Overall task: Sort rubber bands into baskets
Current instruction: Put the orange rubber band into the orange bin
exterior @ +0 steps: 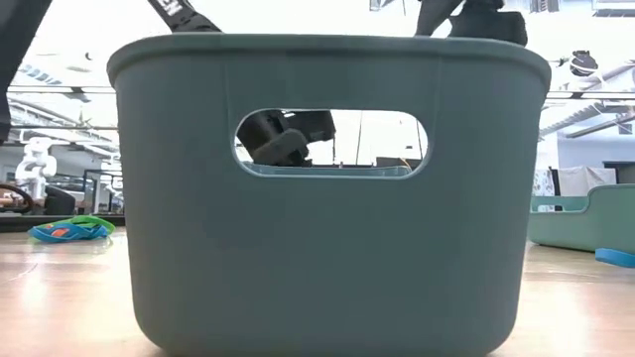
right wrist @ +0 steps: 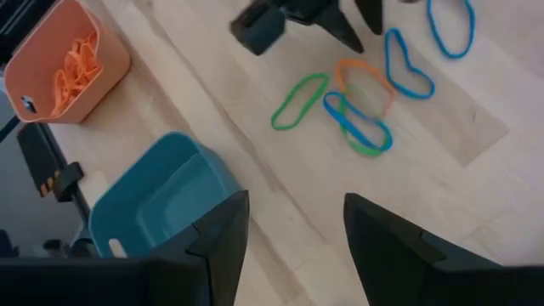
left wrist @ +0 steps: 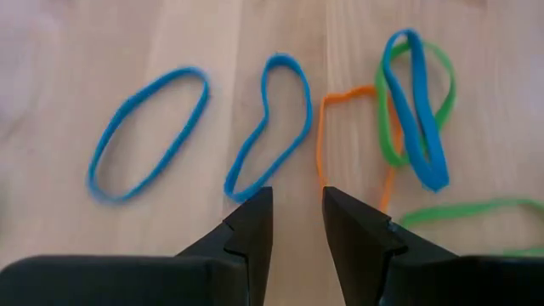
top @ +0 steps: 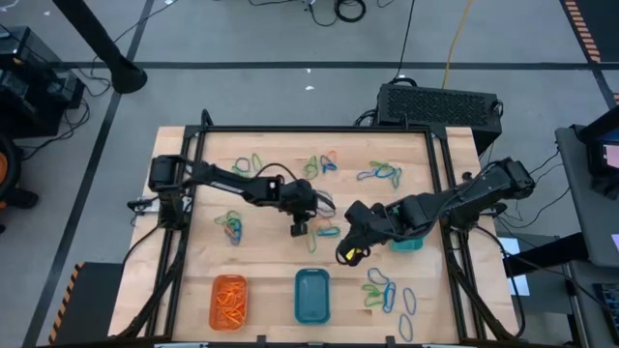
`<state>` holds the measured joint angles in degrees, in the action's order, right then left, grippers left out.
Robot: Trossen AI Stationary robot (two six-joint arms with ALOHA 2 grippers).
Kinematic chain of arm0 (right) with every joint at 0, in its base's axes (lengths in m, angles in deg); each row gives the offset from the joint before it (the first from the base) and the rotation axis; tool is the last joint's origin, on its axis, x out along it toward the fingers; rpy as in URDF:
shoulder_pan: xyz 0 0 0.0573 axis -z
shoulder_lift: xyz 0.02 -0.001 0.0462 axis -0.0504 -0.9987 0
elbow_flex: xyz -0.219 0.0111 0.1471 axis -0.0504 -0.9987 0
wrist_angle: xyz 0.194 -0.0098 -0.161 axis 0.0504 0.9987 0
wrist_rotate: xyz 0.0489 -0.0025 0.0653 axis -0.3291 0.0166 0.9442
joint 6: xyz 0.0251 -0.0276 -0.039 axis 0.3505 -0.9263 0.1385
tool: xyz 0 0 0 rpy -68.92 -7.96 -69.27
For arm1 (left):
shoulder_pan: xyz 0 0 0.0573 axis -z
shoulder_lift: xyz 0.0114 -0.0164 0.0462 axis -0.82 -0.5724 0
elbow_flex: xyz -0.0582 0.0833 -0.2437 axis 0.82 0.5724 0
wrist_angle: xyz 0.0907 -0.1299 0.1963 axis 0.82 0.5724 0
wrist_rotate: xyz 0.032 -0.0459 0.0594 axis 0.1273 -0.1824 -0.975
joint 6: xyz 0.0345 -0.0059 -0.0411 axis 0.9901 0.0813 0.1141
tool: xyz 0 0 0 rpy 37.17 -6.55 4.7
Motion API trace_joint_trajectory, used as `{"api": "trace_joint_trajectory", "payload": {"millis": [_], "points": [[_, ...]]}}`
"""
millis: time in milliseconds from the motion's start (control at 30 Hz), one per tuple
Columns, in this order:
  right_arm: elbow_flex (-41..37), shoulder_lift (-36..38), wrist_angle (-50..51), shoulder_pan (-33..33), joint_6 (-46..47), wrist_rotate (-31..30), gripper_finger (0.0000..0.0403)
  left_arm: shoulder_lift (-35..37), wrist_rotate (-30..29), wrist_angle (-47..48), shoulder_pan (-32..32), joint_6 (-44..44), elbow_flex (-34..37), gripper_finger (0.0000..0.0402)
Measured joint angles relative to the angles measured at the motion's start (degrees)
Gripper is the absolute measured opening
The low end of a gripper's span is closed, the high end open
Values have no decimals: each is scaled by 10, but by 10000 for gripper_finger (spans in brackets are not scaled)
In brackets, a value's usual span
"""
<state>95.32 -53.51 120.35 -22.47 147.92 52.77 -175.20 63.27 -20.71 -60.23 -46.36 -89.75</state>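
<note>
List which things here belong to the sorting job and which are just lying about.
Job: rubber bands, orange basket, blue basket, teal-green basket, left gripper, right gripper.
Lying about: black box, floor cables.

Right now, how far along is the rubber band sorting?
Early. Done: orange bands lie in the orange basket. In hand: nothing; the left gripper hangs open over loose bands, and the right gripper is open and empty. Left: many bands are scattered on the table, and the blue basket looks empty.

Two matte black jointed arms, each ending in a tool (left wrist: pixel 296 234) with wedge-shaped black fingers.
</note>
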Motion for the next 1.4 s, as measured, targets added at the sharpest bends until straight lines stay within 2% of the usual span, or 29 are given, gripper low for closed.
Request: {"api": "trace_joint_trajectory", "payload": {"millis": [333, 633, 1033, 1400], "points": [[0, 0, 16, -27, 39, -26, 185, -52, 16, -33, -1, 0, -18, 112], [-1, 0, 21, -27, 37, -26, 185, -49, 4, -31, 7, 0, -18, 112], [-1, 0, 23, -27, 24, -26, 185, -1, 3, -10, 12, -1, -32, 112], [-1, 0, 23, -27, 23, -28, 185, -17, -3, 13, 33, -30, -26, 112]]}}
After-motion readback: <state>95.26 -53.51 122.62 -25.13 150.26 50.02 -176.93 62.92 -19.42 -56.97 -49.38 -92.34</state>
